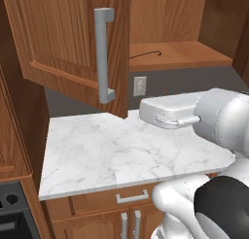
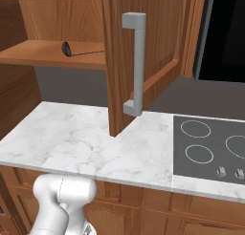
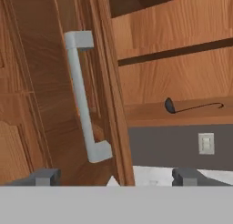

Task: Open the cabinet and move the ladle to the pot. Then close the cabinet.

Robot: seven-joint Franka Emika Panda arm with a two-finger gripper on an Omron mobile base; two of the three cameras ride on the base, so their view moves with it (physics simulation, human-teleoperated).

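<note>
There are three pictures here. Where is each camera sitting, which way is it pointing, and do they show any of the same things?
Left base view: behind the arm on its left, looking forward over the marble counter; the white arm fills the lower right.
Right base view: behind on the right, facing the counter and cooktop; the arm's base shows lower left.
Hand view: on the hand, facing the open cabinet; open fingertips at the bottom.
All three share the grey door handle and the ladle on the shelf.

Both base views look down from behind, left and right, sharing the white marble counter [image 1: 121, 150]; the hand view faces the open brown wooden cabinet door [image 3: 54, 91] closely.
</note>
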